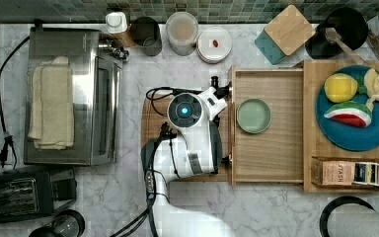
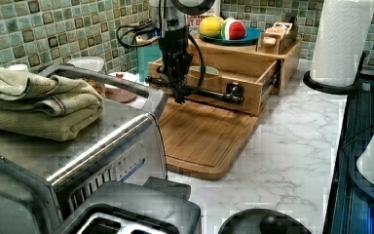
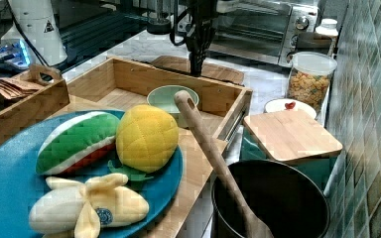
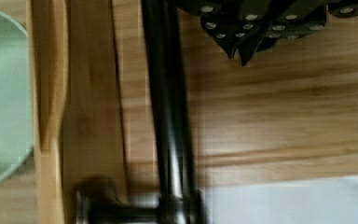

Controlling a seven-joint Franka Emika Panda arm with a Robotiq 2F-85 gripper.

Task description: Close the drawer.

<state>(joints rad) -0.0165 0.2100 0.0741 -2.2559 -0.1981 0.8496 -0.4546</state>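
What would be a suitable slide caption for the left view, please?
Gripper poised at the black bar handle of the open drawer, which holds a green bowl.

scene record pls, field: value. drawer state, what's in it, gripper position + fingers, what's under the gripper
drawer: pulled out from the cabinet, open
handle: black bar across the drawer front
contents: one pale green bowl, otherwise bare wood
gripper: just outside the drawer front, beside the handle, pointing down; fingertips together, holding nothing
under gripper: cutting board on the marble counter
cabinet top: blue plate with toy fruit, tea box
task status: not yet closed
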